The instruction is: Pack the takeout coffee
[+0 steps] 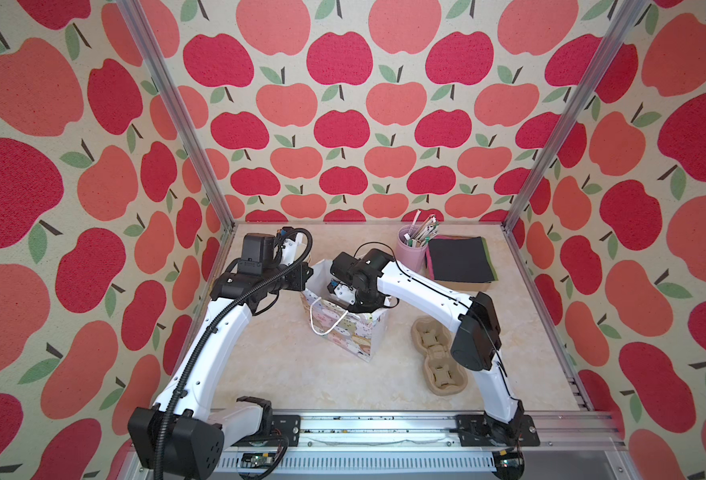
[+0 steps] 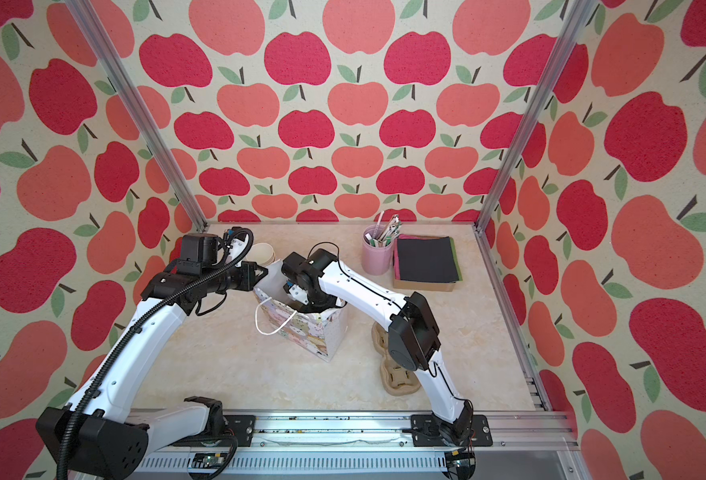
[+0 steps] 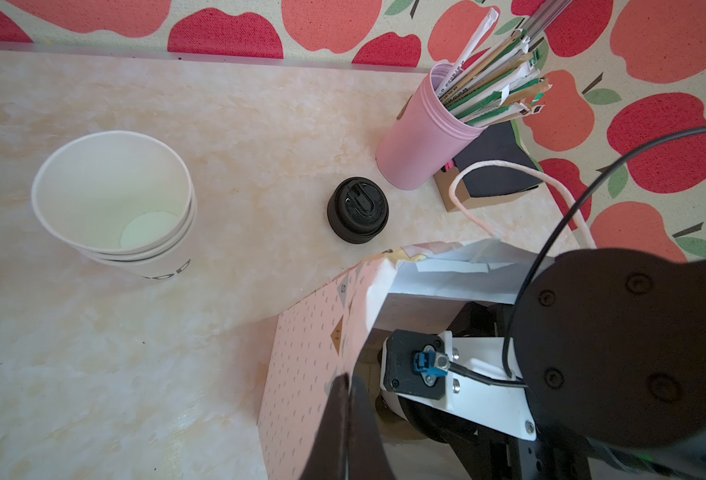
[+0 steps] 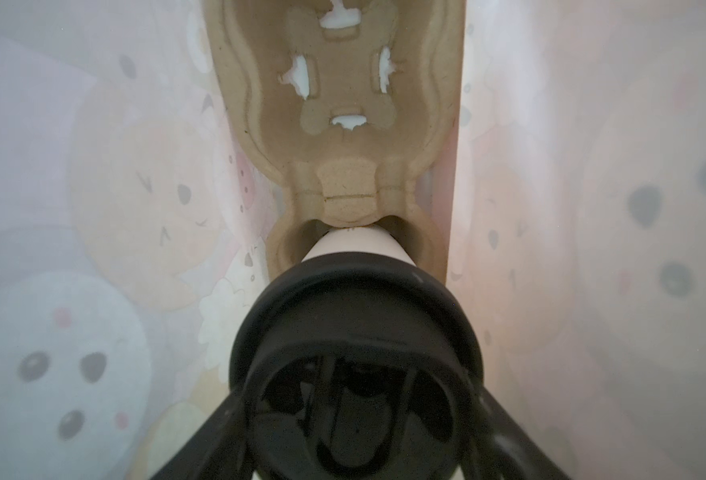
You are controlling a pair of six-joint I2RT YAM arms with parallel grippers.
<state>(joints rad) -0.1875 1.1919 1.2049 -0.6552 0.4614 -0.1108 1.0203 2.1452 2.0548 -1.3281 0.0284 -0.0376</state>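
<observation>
Black-lidded pale cup [image 4: 357, 247] in bag [image 4: 94, 174]

The walls [image 1: 343, 124] carry red and coral apples with green leaves on beige, over a cream marbled bench [image 1: 301, 382]. The paper bag [image 1: 353, 338] shows pastel cartoon animals. The takeout coffee [image 4: 357, 249] is white under a black lid [image 4: 357, 324], its carrier [image 4: 343, 145] brown; the stick cup [image 1: 411, 251] is pink.

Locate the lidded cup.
The lidded cup is inside the central gift bag, held by the right gripper, base in the cardboard carrier's pocket; right wrist view only.
</observation>
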